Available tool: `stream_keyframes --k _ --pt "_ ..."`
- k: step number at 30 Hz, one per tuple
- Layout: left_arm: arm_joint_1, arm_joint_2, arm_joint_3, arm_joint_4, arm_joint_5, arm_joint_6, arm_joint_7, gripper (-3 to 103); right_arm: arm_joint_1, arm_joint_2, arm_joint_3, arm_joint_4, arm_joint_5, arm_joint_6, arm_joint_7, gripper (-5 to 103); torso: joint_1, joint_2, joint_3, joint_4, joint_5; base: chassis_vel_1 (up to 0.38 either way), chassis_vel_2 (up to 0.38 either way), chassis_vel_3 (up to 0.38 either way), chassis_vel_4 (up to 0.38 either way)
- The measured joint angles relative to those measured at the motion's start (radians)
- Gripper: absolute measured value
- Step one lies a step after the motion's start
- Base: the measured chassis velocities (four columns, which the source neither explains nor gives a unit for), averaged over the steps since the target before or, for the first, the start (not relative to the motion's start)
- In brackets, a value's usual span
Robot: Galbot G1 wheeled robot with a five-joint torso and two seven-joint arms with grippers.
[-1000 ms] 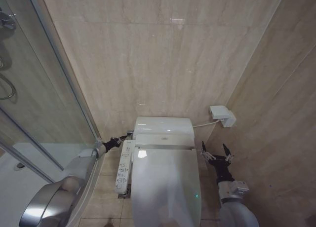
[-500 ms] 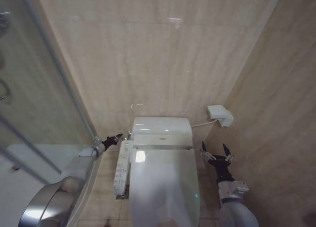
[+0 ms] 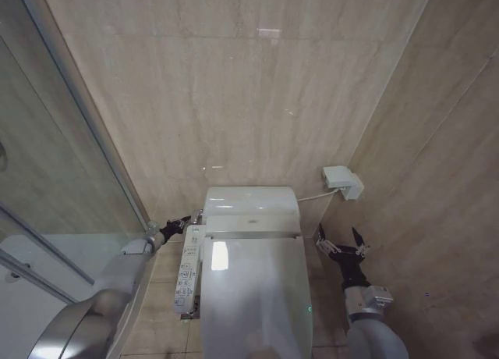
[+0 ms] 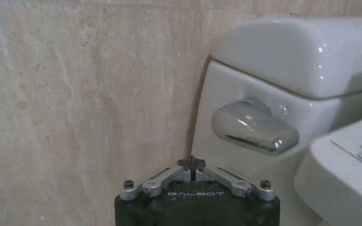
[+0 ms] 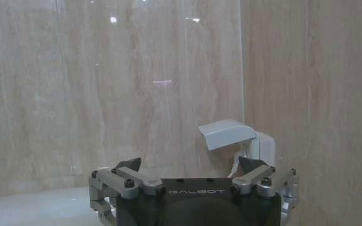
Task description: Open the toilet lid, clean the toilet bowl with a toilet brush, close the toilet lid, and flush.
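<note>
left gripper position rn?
In the head view the left gripper sits on the robot's left of the tank, beside the flush lever, just behind the button panel.

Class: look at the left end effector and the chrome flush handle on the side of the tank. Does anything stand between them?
Nothing visible does. The left end effector, fingers together, points at the flush handle across open space beside the wall. The toilet lid is down.
</note>
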Motion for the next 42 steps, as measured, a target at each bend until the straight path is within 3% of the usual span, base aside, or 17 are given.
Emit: stream_keyframes --k 3,8,12,16,21,30,33,42 --pt "0.045 0.013 -0.018 -0.056 -0.006 -0.008 -0.029 0 0.000 0.000 0.000 0.000 0.000 0.000 0.000 100 0.000 0.000 0.000 0.0001 -0.0001 0.000 0.000 0.000 0.000" --pt "0.125 0.044 -0.061 -0.175 -0.009 -0.068 -0.061 0 0.000 0.000 0.000 0.000 0.000 0.000 0.000 100 0.000 0.000 0.000 0.0001 -0.0001 0.000 0.000 0.000 0.000" --pt "0.222 0.088 -0.094 -0.366 -0.006 -0.088 -0.122 0 0.000 0.000 0.000 0.000 0.000 0.000 0.000 100 0.000 0.000 0.000 0.0002 0.0002 0.000 0.000 0.000 0.000" --pt "0.280 0.118 -0.120 -0.462 0.016 -0.104 -0.139 0 0.000 0.000 0.000 0.000 0.000 0.000 0.000 100 0.000 0.000 0.000 0.0000 0.0001 0.000 0.000 0.000 0.000" --pt "0.323 0.152 -0.130 -0.528 0.010 -0.104 -0.148 0 0.000 0.000 0.000 0.000 0.000 0.000 0.000 100 0.000 0.000 0.000 0.0002 0.0002 0.000 0.000 0.000 0.000" --pt "0.401 0.169 -0.165 -0.650 -0.064 -0.099 -0.231 0 0.000 0.000 0.000 0.000 0.000 0.000 0.000 100 0.000 0.000 0.000 0.0001 0.0001 0.000 0.000 0.000 0.000" --pt "0.425 0.160 -0.170 -0.700 -0.122 -0.075 -0.296 0 0.000 0.000 0.000 0.000 0.000 0.000 0.000 100 0.000 0.000 0.000 -0.0001 0.0002 0.000 0.000 0.000 0.000" --pt "0.468 0.155 -0.160 -0.784 -0.225 -0.046 -0.416 0 0.000 0.000 0.000 0.000 0.000 0.000 0.000 100 0.000 0.000 0.000 0.0001 0.0003 0.000 0.000 0.000 0.000"
